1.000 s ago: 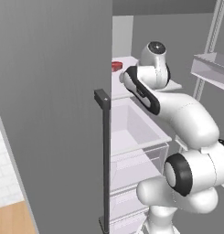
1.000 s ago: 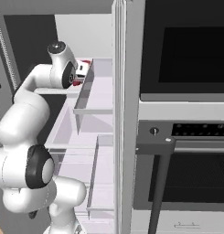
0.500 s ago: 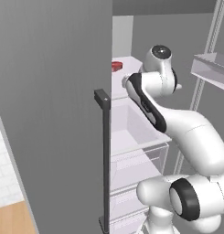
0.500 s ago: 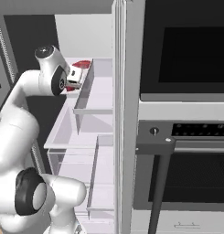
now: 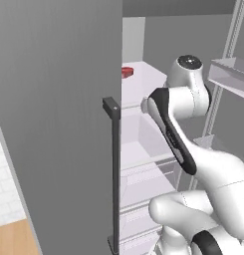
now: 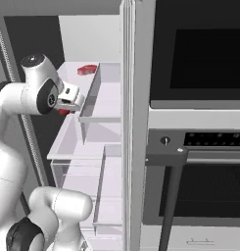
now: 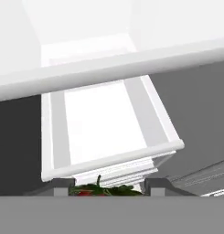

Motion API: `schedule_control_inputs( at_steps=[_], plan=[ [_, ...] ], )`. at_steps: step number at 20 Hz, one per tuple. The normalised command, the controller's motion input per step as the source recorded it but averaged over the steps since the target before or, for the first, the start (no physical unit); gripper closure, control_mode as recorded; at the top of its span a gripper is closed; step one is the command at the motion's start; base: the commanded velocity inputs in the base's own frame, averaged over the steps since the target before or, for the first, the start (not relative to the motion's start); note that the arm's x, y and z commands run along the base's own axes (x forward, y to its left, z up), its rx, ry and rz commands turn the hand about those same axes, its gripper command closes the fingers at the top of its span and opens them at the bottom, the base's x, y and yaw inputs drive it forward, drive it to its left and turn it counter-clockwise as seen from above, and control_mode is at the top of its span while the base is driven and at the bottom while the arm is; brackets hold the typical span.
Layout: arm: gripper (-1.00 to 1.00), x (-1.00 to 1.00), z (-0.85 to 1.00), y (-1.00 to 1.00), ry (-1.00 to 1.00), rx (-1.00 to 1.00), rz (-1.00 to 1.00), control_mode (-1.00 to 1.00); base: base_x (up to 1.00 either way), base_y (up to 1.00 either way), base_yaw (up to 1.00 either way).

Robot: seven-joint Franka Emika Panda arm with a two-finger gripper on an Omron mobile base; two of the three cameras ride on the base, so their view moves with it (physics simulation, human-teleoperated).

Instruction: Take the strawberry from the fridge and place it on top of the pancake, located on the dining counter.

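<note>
Gripper (image 7: 109,186) at bottom centre of the hand view, clamped on the strawberry (image 7: 93,192); red flesh and green leaves show between the tips. In the right base view, gripper at left centre, apparently just outside the fridge (image 6: 109,105) shelf. Beyond, a red item (image 6: 87,70) on the upper shelf.

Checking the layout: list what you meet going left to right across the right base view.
Gripper shut on the strawberry → open fridge with its white shelves → built-in oven.
</note>
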Motion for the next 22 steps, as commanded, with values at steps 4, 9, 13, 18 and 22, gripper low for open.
schedule_control_inputs(
  at_steps=[4, 9, 13, 18, 22],
  plan=[
    [1.00, -0.99, -0.70, 0.00, 0.13, 0.00, 0.00, -1.00, 0.00, 0.00, 0.00],
    [1.00, -0.77, -0.83, 0.00, 0.07, 0.00, 0.00, -1.00, 0.00, 0.00, 0.00],
    [1.00, -0.21, -0.58, -0.19, 0.05, 0.00, 0.00, -1.00, 0.00, 0.00, 0.00],
    [1.00, 0.07, -0.30, -0.15, 0.05, 0.00, 0.00, -1.00, 0.00, 0.00, 0.00],
    [1.00, 0.00, -0.03, 0.00, 0.00, 0.00, 0.00, -1.00, 0.00, 0.00, 0.00]
  ],
)
